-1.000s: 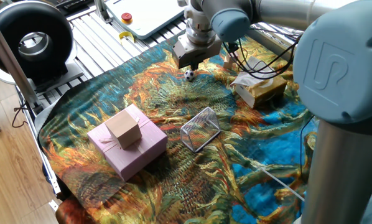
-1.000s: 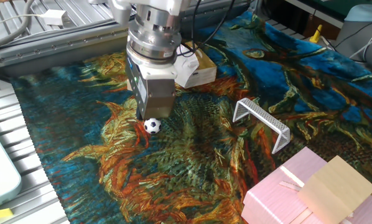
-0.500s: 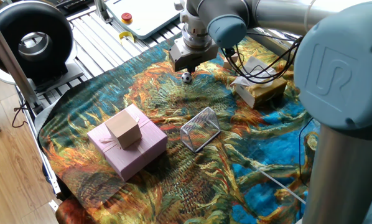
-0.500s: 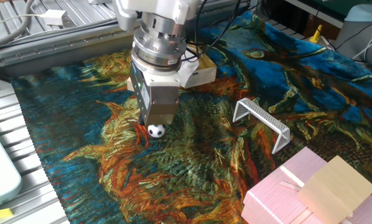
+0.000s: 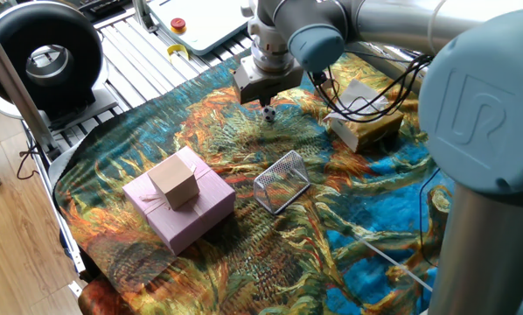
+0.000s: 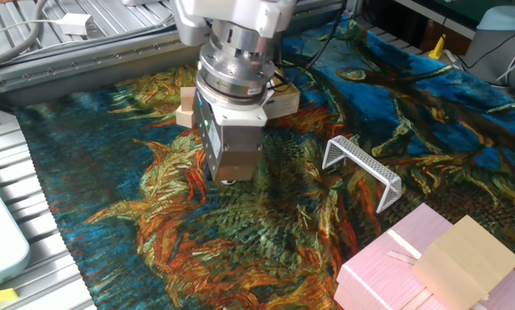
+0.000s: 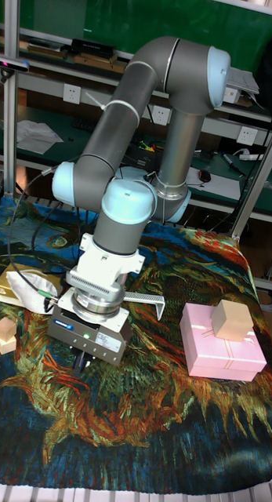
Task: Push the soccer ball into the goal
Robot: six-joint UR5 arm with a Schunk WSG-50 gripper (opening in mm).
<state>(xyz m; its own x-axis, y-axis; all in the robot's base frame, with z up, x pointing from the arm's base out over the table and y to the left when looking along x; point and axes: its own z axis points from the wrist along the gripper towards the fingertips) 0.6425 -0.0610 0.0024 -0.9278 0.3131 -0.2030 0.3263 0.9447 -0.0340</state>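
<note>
Ball (image 5: 268, 113) just beside tool (image 5: 260, 94) tip (goalward side).

Robotics lab. Arm (image 7: 136, 110) sits at a slotted aluminium bench (image 5: 143, 52) draped with a painted-pattern cloth (image 6: 137, 232), teach pendant (image 5: 205, 19) with red stop button on the bench. Green wall, cluttered shelves (image 7: 57, 59) and wall sockets (image 7: 70, 94) behind.

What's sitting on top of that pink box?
A small tan cardboard box sits on the lid of the pink gift box, near its middle and turned at an angle. The patch of lid beneath it is covered, and nothing shows what is inside either box.
</note>
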